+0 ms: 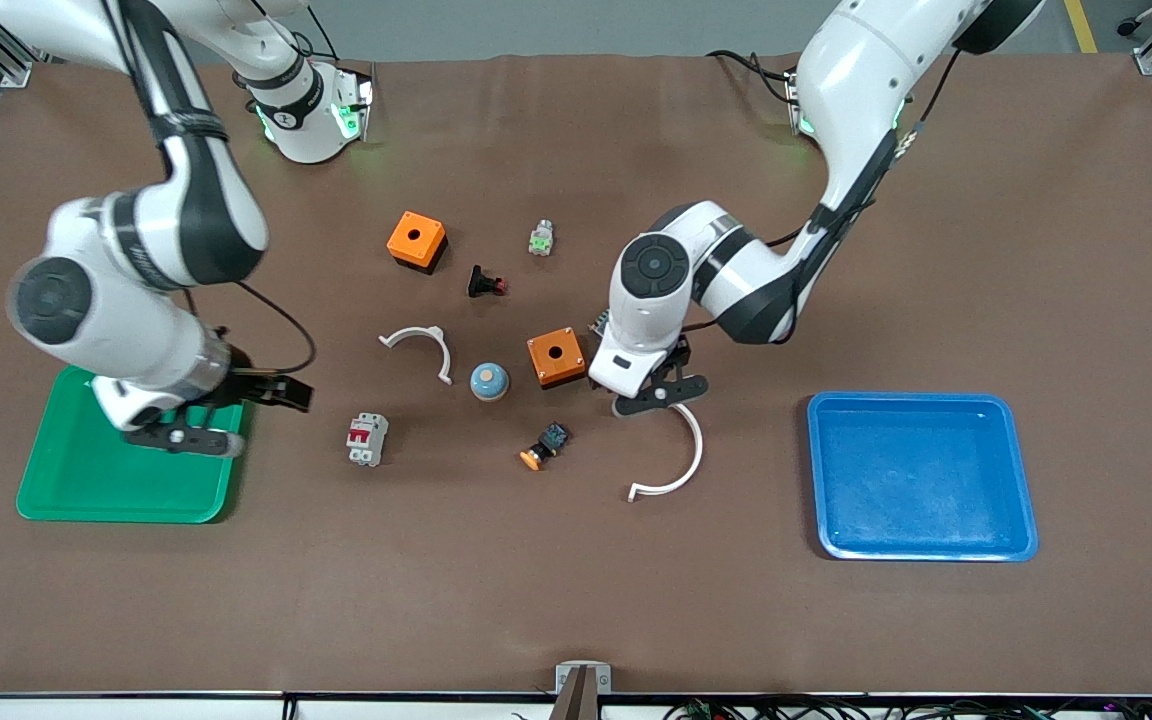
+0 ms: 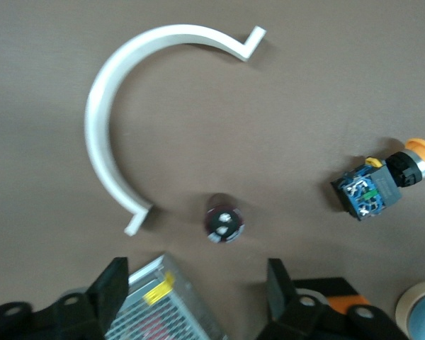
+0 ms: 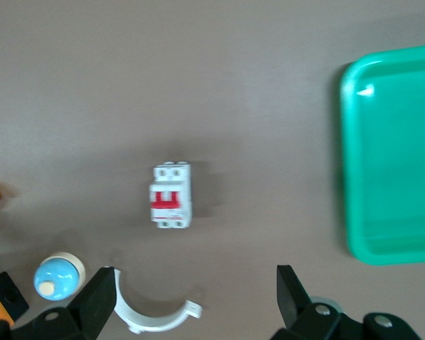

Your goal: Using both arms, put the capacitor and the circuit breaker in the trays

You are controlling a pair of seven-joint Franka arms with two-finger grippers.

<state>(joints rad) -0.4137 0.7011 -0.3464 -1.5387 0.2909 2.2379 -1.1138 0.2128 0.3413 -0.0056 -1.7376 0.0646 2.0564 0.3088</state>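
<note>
Over the capacitor [image 2: 224, 225] hangs the left end effector [image 2: 198, 297], fingers spread, empty; the right end effector [image 3: 195, 301] gapes too.

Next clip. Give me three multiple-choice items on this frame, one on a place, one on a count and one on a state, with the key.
1. Where is the circuit breaker?
A. in a tray
B. in a gripper
C. on the bare table

2. How many orange boxes with a hole are there?
A. one
B. two
C. four

3. The left gripper is:
A. open, holding nothing
B. shut on the capacitor
C. shut on the circuit breaker

Key:
1. C, it lies on the table outside the green tray.
2. B, two show in the front view.
3. A, its fingers stand apart and the capacitor lies free on the table.
</note>
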